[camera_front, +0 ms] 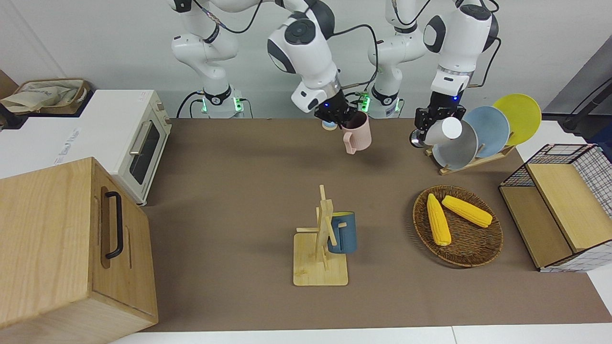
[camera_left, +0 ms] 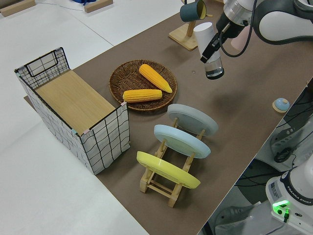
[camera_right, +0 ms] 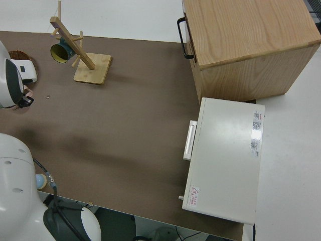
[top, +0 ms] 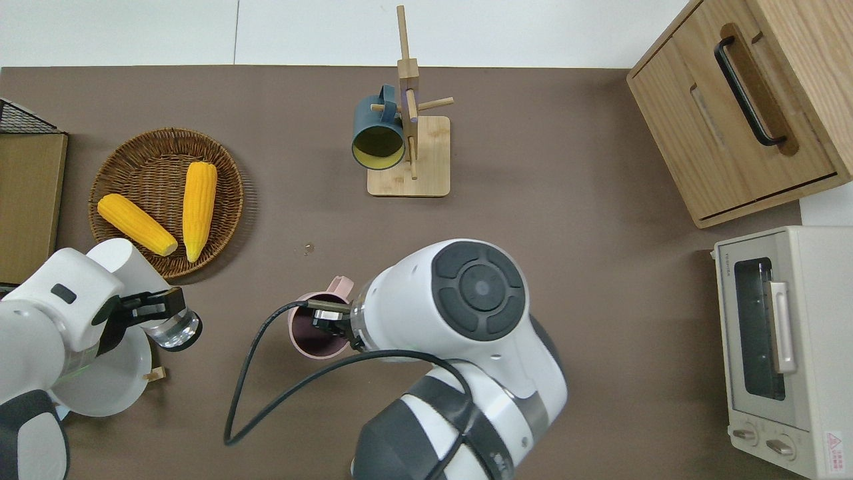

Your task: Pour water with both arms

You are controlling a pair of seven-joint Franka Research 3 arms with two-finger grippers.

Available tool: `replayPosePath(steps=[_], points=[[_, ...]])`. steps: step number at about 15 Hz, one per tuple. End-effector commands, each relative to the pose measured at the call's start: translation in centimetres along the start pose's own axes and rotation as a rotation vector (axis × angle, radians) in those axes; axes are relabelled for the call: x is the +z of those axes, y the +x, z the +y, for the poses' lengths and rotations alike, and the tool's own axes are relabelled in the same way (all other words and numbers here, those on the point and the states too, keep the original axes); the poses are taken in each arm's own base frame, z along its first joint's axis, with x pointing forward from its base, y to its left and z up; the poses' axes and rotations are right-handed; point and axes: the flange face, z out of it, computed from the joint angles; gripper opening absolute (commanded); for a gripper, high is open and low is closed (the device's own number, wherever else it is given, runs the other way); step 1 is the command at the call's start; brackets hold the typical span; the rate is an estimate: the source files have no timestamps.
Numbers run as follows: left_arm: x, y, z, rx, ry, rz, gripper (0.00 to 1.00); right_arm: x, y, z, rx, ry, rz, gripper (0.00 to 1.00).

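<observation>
My right gripper (camera_front: 342, 117) (top: 331, 324) is shut on the rim of a pink mug (camera_front: 358, 137) (top: 308, 338). It holds the mug upright in the air, handle pointing away from the robots, over bare tablecloth on the robots' side of the mug rack. My left gripper (camera_front: 429, 125) (top: 154, 311) (camera_left: 211, 49) is shut on a white cylindrical container (camera_front: 444, 132) (top: 123, 261) (camera_left: 204, 34) with a clear end (top: 176, 331) (camera_left: 214, 72). The container is tilted in the air between the wicker basket and the plate rack. The two vessels are well apart.
A wooden mug rack (camera_front: 319, 267) (top: 408, 179) carries a blue mug (camera_front: 342, 232) (top: 378, 139). A wicker basket (camera_front: 466, 255) (top: 120, 153) holds two corn cobs. Also here: a plate rack (camera_front: 478, 160) (camera_left: 168, 183), a wire crate (camera_front: 569, 205), a toaster oven (camera_front: 138, 143) (top: 780, 347), a wooden cabinet (camera_front: 71, 248) and a small blue disc (camera_left: 281, 104).
</observation>
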Motion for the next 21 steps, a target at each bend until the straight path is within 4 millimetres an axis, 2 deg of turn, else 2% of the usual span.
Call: replayPosePath(steps=[1,8,14,16,21], points=[[-0.9,-0.9,0.7,-0.002,-0.011,0.014,0.00,5.1,-0.4,-1.8,0.030,-0.002,0.023,0.000],[-0.6,-0.8,0.8,0.000,-0.013,0.007,0.00,12.3,-0.3,-2.9,0.052,0.016,0.033,0.000],[-0.2,-0.8,0.8,0.000,-0.014,0.000,0.00,17.5,0.0,-4.2,0.077,-0.012,0.060,0.027],[-0.2,-0.8,0.8,0.000,-0.014,0.000,0.00,17.6,0.7,-4.1,0.086,-0.017,0.080,0.027],[-0.1,-0.8,0.8,0.000,-0.014,-0.003,0.00,17.7,0.7,-4.2,0.089,-0.017,0.081,0.027]])
